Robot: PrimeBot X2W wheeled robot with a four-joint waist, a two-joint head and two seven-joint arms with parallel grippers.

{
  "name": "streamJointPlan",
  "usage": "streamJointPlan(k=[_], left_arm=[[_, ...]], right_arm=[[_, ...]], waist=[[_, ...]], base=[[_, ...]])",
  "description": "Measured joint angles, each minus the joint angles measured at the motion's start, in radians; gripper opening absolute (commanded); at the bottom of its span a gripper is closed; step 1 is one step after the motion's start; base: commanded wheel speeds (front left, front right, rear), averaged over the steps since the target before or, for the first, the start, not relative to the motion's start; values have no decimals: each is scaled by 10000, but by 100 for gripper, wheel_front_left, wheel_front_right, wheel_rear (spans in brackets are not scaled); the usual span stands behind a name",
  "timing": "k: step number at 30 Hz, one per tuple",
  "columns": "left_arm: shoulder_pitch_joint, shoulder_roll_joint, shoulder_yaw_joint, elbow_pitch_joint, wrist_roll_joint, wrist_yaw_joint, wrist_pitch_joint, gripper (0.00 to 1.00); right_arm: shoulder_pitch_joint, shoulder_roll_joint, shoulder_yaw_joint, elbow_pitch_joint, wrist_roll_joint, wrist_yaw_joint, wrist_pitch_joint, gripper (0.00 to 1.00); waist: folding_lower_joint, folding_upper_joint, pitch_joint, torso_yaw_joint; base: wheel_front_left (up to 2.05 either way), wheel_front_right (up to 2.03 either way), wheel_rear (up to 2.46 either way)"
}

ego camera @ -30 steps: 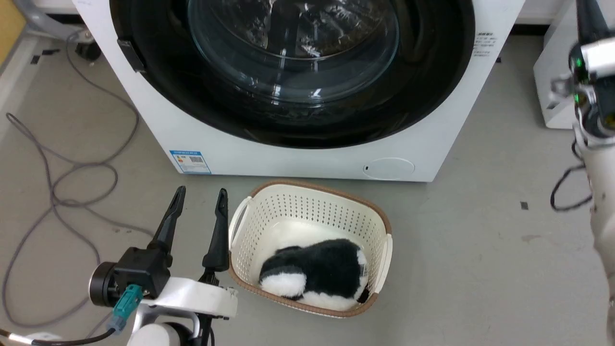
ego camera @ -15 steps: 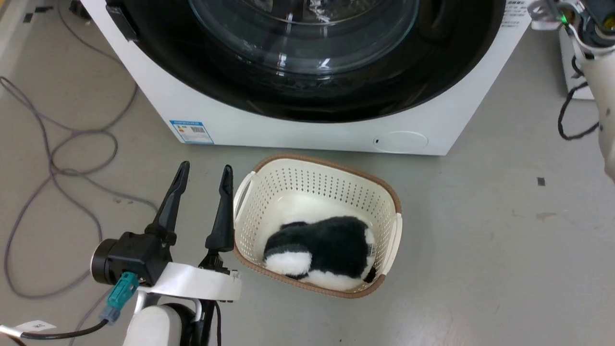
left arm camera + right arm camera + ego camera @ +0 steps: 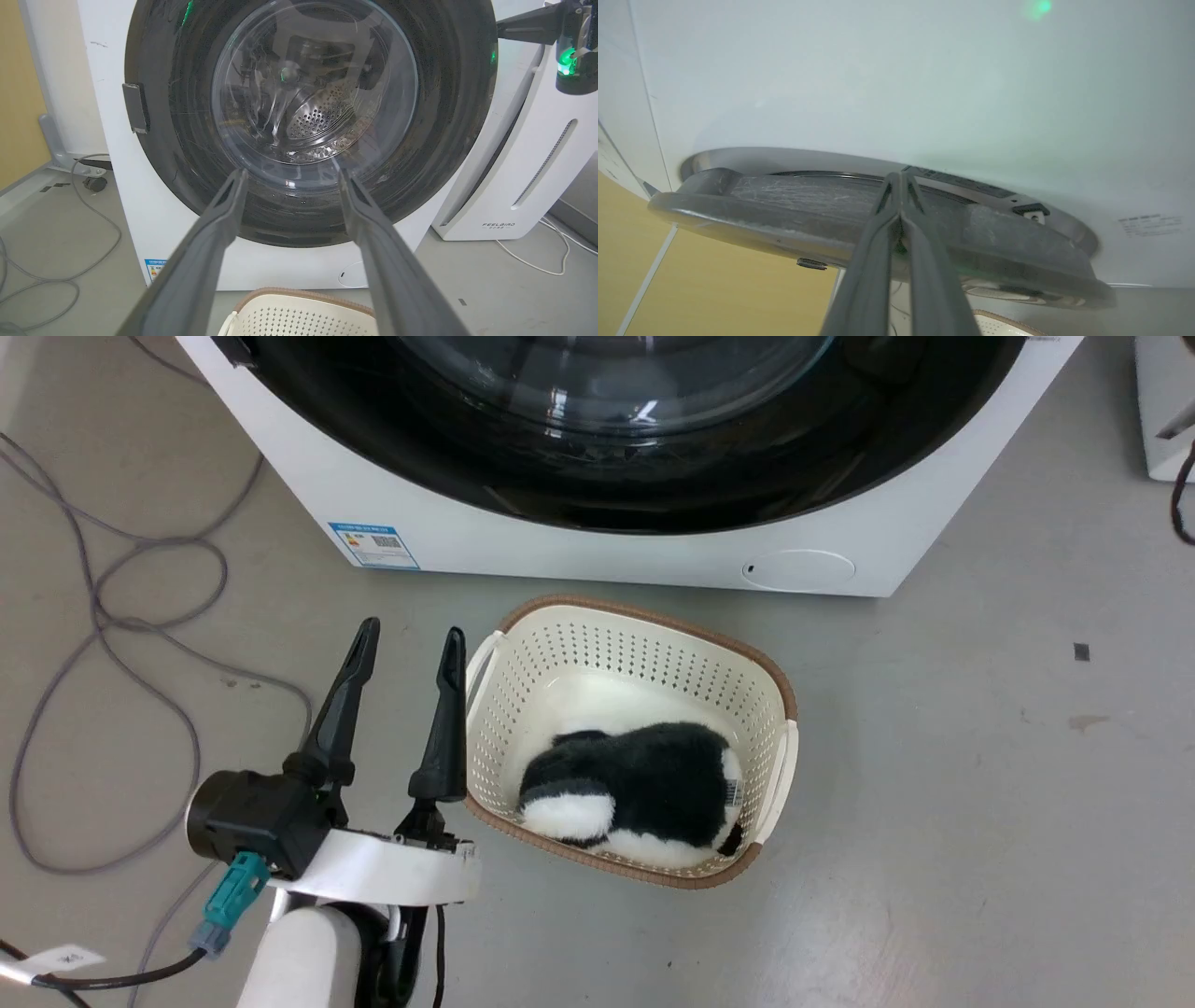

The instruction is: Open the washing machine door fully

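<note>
The washing machine [image 3: 560,546] is a white box with a blue label [image 3: 372,544]. Its round black door [image 3: 653,495] with the clear glass bowl [image 3: 313,84] lies against the front, dark tab [image 3: 135,107] on the left. My left gripper [image 3: 413,633] is open and empty beside the basket, low before the door [image 3: 448,116], fingers spread [image 3: 292,173]. My right gripper [image 3: 900,179] is shut, its tips against the door's thick rim [image 3: 784,200] away from the hinge [image 3: 1029,212]. From the left wrist it shows at the door's upper right [image 3: 500,30].
A cream perforated basket [image 3: 775,691] holding a black-and-white plush toy [image 3: 644,784] stands on the floor just before the machine. Grey cables [image 3: 121,579] loop on the floor to the left. A white appliance [image 3: 537,163] stands close on the machine's right.
The head camera has tilted down, so the machine and basket slid up the picture. The right arm has passed out of the head view's upper right. The left gripper stays open by the basket.
</note>
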Motion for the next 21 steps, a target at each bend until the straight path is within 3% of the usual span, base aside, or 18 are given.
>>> streamJointPlan(k=[11,21], left_arm=[[-223,-2,-56,8,-104,-82,-90,100],[-256,-2,-84,125,-105,-81,-90,100]], right_arm=[[-782,17,740,493,-217,0,1676,0],[-803,75,359,596,-155,-6,2247,0]], waist=[[-1,0,197,-10],[0,0,56,24]], base=[[0,0,0],[0,0,0]])
